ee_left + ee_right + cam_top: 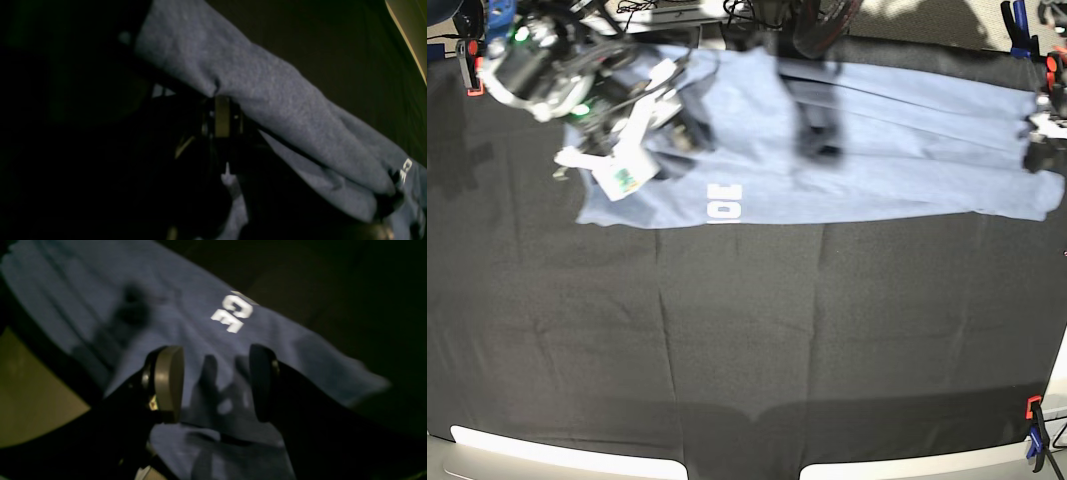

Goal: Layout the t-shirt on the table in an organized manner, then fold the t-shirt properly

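Right tool [213,383] open, jaws apart above the t-shirt [887,150], holding nothing. Left tool [222,115] closed, pinching shirt fabric. Shirt stretched along the table's [747,350] far edge.

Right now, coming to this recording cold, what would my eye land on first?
The blue-grey t-shirt, stretched into a long band across the far side of the black-clothed table, with white lettering near its near edge. The right gripper hovers open well above the fabric at the base view's left. At the far right edge the left gripper is shut on the t-shirt.
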Action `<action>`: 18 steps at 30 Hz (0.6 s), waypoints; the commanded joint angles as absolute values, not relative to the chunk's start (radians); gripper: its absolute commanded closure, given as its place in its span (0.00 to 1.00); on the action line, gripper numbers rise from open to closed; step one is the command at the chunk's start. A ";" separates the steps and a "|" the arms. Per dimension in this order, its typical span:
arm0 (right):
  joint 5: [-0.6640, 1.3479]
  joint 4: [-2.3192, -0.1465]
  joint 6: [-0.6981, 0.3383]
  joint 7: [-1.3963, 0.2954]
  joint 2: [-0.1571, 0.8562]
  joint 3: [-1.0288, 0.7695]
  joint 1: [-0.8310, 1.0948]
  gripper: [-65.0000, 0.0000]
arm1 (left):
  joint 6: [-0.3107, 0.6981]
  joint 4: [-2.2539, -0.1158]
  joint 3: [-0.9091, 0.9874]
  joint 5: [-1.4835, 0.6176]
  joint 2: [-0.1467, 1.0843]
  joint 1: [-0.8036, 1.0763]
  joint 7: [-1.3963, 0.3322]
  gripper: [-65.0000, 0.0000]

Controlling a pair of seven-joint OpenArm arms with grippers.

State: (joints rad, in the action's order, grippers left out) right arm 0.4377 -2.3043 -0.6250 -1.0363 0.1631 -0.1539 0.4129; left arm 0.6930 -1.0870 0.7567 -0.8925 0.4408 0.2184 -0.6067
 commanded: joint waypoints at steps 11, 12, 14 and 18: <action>0.454 -2.323 -0.628 -1.017 0.167 -0.255 0.411 0.53 | 0.698 -1.171 0.803 -0.958 0.463 0.216 -0.720 1.00; 0.458 -2.323 -0.628 -1.025 0.167 -0.255 0.411 0.53 | 0.698 -1.171 0.803 -0.940 0.462 0.216 -0.718 1.00; 0.482 -2.323 -0.628 -1.035 0.167 -0.255 0.411 0.53 | 0.698 -1.171 0.803 -0.932 0.459 0.216 -0.717 0.98; 0.506 -2.323 -0.628 -1.037 0.166 -0.255 0.411 0.53 | 0.698 -1.171 0.803 -0.932 0.459 0.215 -0.671 0.78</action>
State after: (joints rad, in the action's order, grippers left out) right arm 0.4911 -2.3043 -0.6250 -1.0595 0.1627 -0.2516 0.4152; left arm 0.6891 -1.1545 0.7971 -0.9115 0.4355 0.2214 -0.6903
